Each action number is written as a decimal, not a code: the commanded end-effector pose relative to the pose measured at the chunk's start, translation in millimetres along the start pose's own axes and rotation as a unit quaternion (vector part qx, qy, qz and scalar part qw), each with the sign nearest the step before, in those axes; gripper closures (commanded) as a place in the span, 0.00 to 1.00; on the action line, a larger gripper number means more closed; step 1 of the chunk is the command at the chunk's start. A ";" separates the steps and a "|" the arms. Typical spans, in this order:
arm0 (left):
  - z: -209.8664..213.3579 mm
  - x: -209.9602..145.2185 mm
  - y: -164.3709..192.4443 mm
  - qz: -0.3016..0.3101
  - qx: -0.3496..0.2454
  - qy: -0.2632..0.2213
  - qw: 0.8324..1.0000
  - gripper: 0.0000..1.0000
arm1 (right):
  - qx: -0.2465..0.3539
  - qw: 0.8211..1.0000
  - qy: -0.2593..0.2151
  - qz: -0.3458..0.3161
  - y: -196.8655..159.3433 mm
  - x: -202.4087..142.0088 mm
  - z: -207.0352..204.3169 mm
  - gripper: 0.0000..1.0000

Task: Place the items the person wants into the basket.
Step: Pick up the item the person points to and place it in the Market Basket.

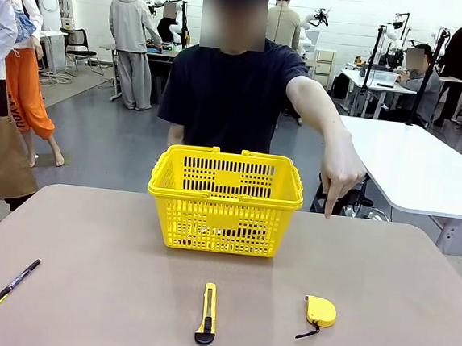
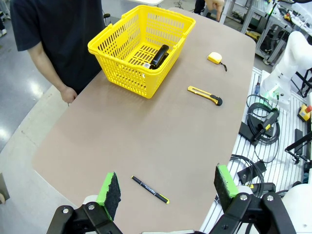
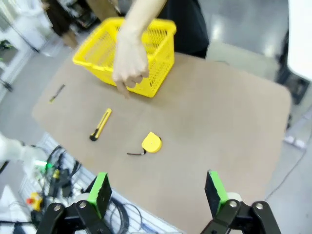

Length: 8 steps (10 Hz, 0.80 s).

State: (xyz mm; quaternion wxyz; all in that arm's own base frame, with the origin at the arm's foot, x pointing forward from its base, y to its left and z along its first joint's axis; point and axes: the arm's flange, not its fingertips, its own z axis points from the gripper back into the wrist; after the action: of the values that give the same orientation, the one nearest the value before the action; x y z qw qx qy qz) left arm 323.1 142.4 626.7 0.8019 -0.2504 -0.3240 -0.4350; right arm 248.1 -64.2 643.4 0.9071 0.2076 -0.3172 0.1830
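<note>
We find the small yellow black-strapped tape measure (image 3: pixel 151 143) lying ahead of our open right claw (image 3: pixel 157 190), well apart from our open left claw (image 2: pixel 167 184).

The left gripper (image 2: pixel 167 184) hangs high and looks down at a slant, its two black fingers spread wide apart with the green pads (image 2: pixel 106 189) facing each other. The right gripper (image 3: pixel 157 187) is held high as well, tilted downward, its fingers just as wide apart and gripping nothing.
</note>
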 end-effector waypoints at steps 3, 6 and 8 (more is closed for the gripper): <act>0.5 -0.9 0.0 -0.007 -0.004 -0.001 1.000 0.00 | -0.117 0.971 0.158 -0.136 43.1 39.9 -122.0 0.00; 0.5 -0.9 0.0 -0.007 -0.004 -0.001 1.000 0.00 | -0.124 0.954 0.248 -0.115 54.6 39.3 -184.5 0.00; 0.5 -0.9 0.0 -0.007 -0.004 -0.001 1.000 0.00 | -0.111 0.949 0.271 -0.118 50.9 35.3 -208.2 0.00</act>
State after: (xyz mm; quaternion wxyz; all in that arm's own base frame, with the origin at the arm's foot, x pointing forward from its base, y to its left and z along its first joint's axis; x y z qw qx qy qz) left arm 323.1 142.6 626.7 0.8019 -0.2505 -0.3241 -0.4349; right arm 348.6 89.2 525.5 0.9911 0.0799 -0.0642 0.0855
